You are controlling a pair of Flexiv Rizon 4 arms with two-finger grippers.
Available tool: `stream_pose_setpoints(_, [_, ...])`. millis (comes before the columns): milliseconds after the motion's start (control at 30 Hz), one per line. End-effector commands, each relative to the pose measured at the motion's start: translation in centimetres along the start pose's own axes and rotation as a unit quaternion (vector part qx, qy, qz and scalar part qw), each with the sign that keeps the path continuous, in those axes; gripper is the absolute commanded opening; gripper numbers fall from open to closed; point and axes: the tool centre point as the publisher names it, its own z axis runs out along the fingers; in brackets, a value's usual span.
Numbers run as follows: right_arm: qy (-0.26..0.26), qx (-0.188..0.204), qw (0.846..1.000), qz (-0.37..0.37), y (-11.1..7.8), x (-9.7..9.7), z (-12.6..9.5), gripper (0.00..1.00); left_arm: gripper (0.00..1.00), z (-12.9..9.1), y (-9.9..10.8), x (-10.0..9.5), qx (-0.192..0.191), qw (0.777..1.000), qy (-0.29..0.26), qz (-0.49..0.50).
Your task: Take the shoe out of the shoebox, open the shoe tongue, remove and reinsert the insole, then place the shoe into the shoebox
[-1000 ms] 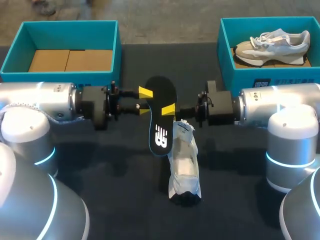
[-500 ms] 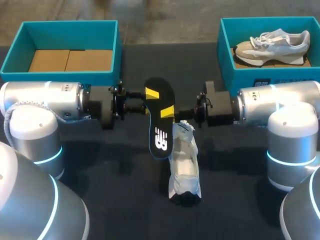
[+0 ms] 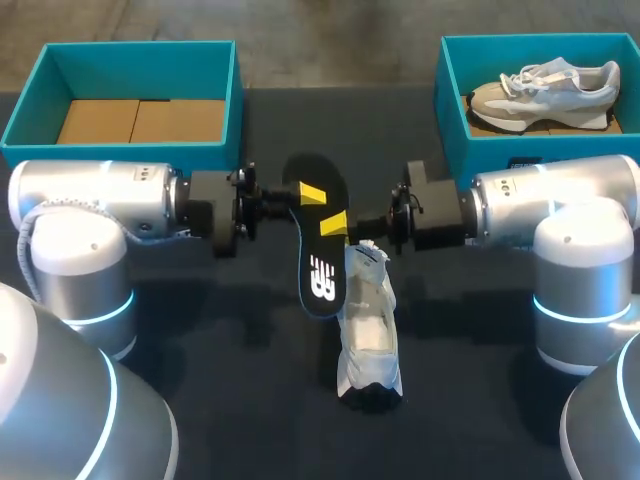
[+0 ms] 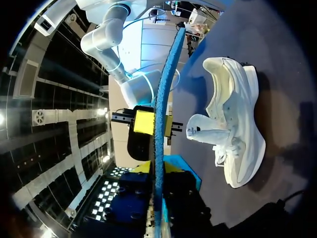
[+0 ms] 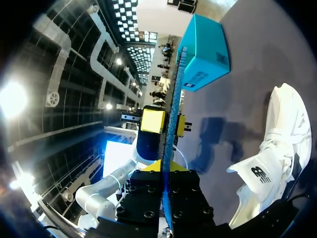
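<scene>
Holding the insole up between both arms

My right jaws are clamped on the black insole [image 3: 322,255], which hangs off the bench [image 3: 200,350] close beside the white shoe [image 3: 368,325]. The insole's edge also runs between the fingers of my left jaws, which sit close on either side, but I cannot tell whether they grip it. The shoe lies on the bench between my arms, well apart from the two teal shoeboxes [image 3: 140,55] at the far edge.
</scene>
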Motion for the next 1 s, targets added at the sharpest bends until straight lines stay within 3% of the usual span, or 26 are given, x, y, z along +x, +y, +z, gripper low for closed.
stream_pose_setpoints(33, [-0.001,0.001,1.0,0.001,0.0,-0.1,0.1,0.0,0.0,0.2,0.0,0.1,0.0,1.0,0.001,0.0])
stream_pose_setpoints(133, [0.001,0.001,1.0,0.004,-0.1,-0.1,0.0,0.0,0.0,0.2,-0.1,0.1,0.0,1.0,0.002,0.0])
stream_pose_setpoints(167, [0.001,0.001,1.0,0.006,-0.1,-0.1,0.0,0.09,0.0,0.2,-0.2,0.1,0.0,1.0,0.002,0.001])
stream_pose_setpoints(200, [0.001,0.001,1.0,0.007,-0.1,-0.1,-0.1,0.37,0.0,0.2,-0.2,0.1,0.0,1.0,0.003,0.001])
stream_pose_setpoints(233, [0.001,0.001,1.0,0.01,-0.1,-0.1,-0.1,0.91,0.0,0.1,-0.3,0.1,-0.001,1.0,0.003,0.001])
stream_pose_setpoints(267, [0.001,0.002,1.0,0.012,-0.2,-0.1,-0.1,1.0,0.0,0.0,-0.3,0.1,-0.001,1.0,0.004,0.001])
stream_pose_setpoints(467, [-0.009,0.006,1.0,0.019,-0.4,-0.1,-0.5,1.0,0.0,-0.4,-0.8,0.1,-0.005,1.0,0.006,0.0])
stream_pose_setpoints(1000, [-0.064,0.01,0.997,0.042,-3.3,-0.2,-5.2,1.0,0.0,-2.7,-3.0,-0.2,0.01,0.999,0.028,-0.032])
